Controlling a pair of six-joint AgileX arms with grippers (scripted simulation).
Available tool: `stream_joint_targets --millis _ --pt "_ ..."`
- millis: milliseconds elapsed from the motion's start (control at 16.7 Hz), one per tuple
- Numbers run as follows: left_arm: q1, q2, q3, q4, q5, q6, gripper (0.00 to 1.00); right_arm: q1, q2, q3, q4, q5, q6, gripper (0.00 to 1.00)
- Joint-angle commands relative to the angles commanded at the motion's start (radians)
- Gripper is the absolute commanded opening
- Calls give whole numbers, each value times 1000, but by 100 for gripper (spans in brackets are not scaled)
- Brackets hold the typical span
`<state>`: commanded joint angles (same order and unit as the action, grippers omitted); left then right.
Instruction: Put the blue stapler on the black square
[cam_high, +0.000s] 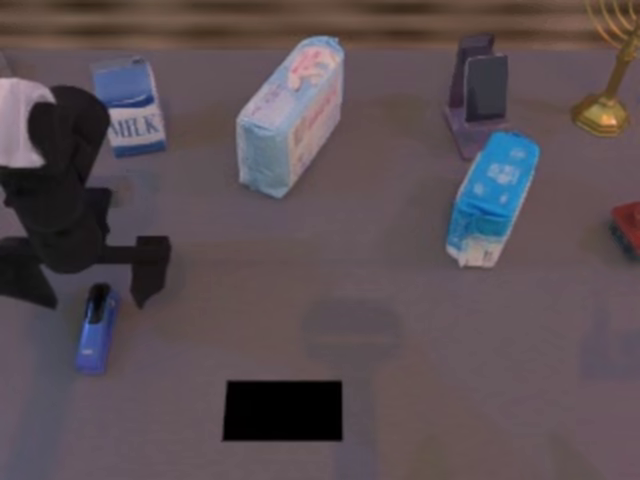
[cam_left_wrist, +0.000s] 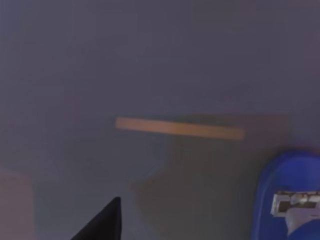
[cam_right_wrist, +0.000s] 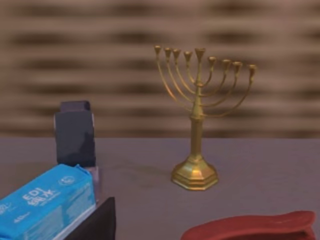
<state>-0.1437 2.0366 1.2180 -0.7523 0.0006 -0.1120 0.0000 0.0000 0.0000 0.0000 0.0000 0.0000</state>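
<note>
- Nearest you, the black square (cam_high: 283, 410) lies flat on the table (cam_high: 450, 400) near its front edge, a little left of the middle, with nothing on it.
- To its left and slightly farther back you find the blue stapler (cam_high: 97, 327), lying lengthwise with its black end piece pointing away from you; it is well apart from the square.
- Your left gripper (cam_high: 90, 280) hangs just beyond the stapler's far end, its jaws spread wide, one finger on each side, holding nothing. In the left wrist view you see one dark fingertip (cam_left_wrist: 102, 222) and the stapler's blue body (cam_left_wrist: 290, 200) off to one side.
- Farther back stand the milk carton (cam_high: 129, 105) on the left, a pale wrapped pack (cam_high: 291, 115) near the middle, and a blue wrapped pack (cam_high: 492, 198) on the right.
- Behind that blue pack you see the dark upright holder (cam_high: 479, 90).
- At the far right sit a gold candelabrum (cam_right_wrist: 198, 120) and a red object (cam_high: 627, 228) at the table's edge.
- Your right gripper is out of the top view; its jaw state you cannot tell.
</note>
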Motion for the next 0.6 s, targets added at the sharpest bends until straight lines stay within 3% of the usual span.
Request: stream_joint_targets --millis 600 --pt "0 0 0 0 0 0 10 0 0 0 0 0 0 100"
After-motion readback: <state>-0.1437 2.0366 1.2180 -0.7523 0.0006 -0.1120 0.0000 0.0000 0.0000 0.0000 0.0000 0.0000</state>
